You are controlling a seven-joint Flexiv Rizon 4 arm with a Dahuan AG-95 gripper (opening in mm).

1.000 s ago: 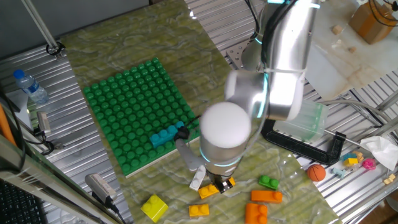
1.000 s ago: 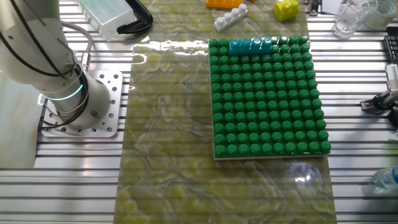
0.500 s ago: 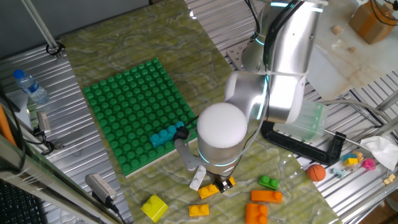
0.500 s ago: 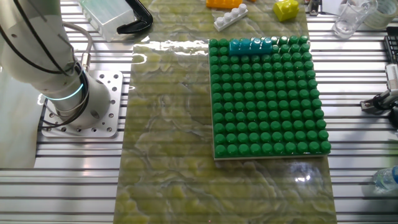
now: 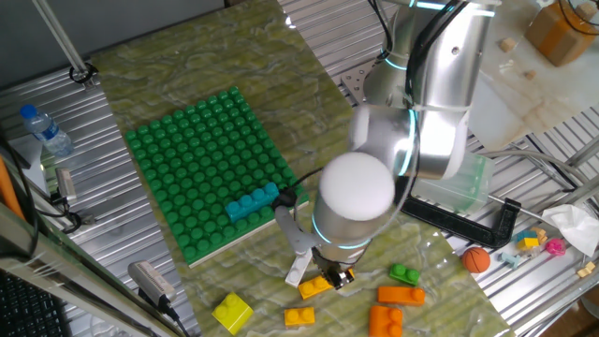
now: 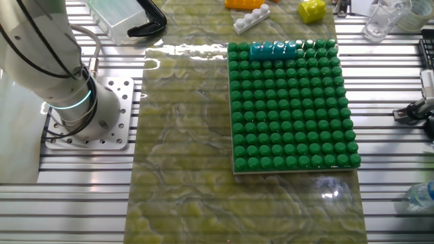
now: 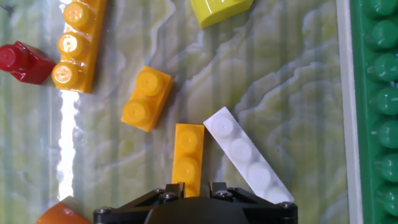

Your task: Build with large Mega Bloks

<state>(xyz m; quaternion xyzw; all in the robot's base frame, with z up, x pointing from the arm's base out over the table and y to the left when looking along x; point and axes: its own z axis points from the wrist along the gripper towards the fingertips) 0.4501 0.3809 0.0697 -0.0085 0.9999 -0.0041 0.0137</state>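
Since a second ago my arm (image 5: 412, 140) has swung a little to the right over the loose bricks, while the bricks themselves lie where they were.

Largest on the surface (image 6: 183, 135) is the green studded baseplate (image 6: 291, 105), with a teal brick (image 6: 273, 49) already pressed onto its far edge row. Loose beside it lie a white four-stud brick (image 7: 247, 155), a long orange brick (image 7: 76, 43), a yellow brick (image 7: 219, 9), a two-stud orange brick (image 7: 146, 98) and a narrow orange four-stud brick (image 7: 187, 158). My hand (image 7: 191, 186) sits right over the near end of that narrow brick, fingers hovering above it; they are not clamped on it.

I judge these bricks light, stiff and smooth-sided, so they could slip; the flat long sides are the place to pinch, below the studs.

The hand view shows the narrow brick touching the white one's end. That spot is in plain sight in one fixed view, and the other shows the baseplate plainly but not my hand.
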